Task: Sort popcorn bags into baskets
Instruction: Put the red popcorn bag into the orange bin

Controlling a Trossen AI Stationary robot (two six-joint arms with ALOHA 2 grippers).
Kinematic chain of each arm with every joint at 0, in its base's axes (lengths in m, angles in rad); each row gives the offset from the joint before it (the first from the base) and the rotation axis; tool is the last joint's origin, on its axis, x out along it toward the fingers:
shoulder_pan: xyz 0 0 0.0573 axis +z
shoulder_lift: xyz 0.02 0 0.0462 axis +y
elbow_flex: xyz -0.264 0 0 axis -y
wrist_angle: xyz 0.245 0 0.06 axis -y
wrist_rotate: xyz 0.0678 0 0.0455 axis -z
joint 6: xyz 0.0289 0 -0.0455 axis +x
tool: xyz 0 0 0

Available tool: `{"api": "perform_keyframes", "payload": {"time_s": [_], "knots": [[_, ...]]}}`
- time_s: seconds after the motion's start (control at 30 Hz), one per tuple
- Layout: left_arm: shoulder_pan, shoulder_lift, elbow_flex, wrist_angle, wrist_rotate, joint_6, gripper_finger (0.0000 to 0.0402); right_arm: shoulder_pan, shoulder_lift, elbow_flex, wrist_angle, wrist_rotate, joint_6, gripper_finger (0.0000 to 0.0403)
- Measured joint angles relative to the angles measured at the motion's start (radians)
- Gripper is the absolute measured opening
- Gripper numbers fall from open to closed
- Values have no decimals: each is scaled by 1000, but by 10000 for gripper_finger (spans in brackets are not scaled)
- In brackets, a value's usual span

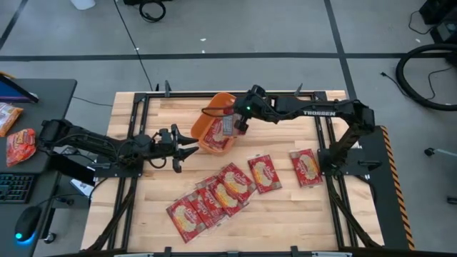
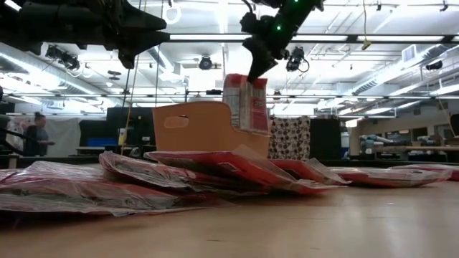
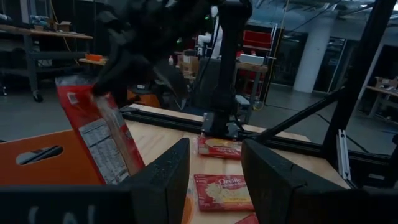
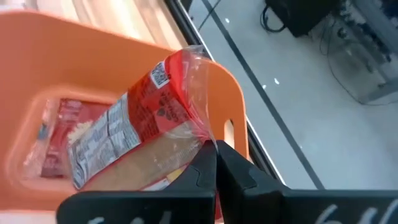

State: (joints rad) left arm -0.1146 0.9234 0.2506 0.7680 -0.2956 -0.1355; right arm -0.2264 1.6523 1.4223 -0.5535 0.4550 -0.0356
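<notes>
High view: right gripper [image 1: 238, 127] holds popcorn bag [image 1: 228, 126] over basket [image 1: 207, 121].

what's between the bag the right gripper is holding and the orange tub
Nothing visible. The right gripper holds the popcorn bag by its top edge directly over the open orange tub, where one packet already lies flat. The left gripper waits open beside the tub, outside the drop path.

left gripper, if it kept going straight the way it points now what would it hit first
Probably the right arm or its stand: the open left gripper points level, high enough to pass over the orange tub. The right gripper hangs a popcorn bag over that tub. Depth is unclear.
</notes>
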Motion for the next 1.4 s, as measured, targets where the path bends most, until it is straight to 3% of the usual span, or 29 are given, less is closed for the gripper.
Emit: {"api": "perform_keyframes", "payload": {"time_s": [0.47, 0.77, 1.0, 1.23, 1.4], "knots": [[0, 0, 0, -4, 0, 1, 151, -61, -17, 57, 23, -118, 9, 4], [0, 0, 0, -4, 0, -8, 151, -123, -17, -6, 19, -174, 91, 5], [0, 0, 0, -3, 0, -8, 151, -136, -17, -44, 94, -366, 153, 5], [0, 0, 0, -3, 0, -5, 151, -129, -16, -143, 225, -439, 198, 11], [0, 0, 0, -3, 0, -6, 151, -125, -16, -209, 344, -629, 267, 15]]}}
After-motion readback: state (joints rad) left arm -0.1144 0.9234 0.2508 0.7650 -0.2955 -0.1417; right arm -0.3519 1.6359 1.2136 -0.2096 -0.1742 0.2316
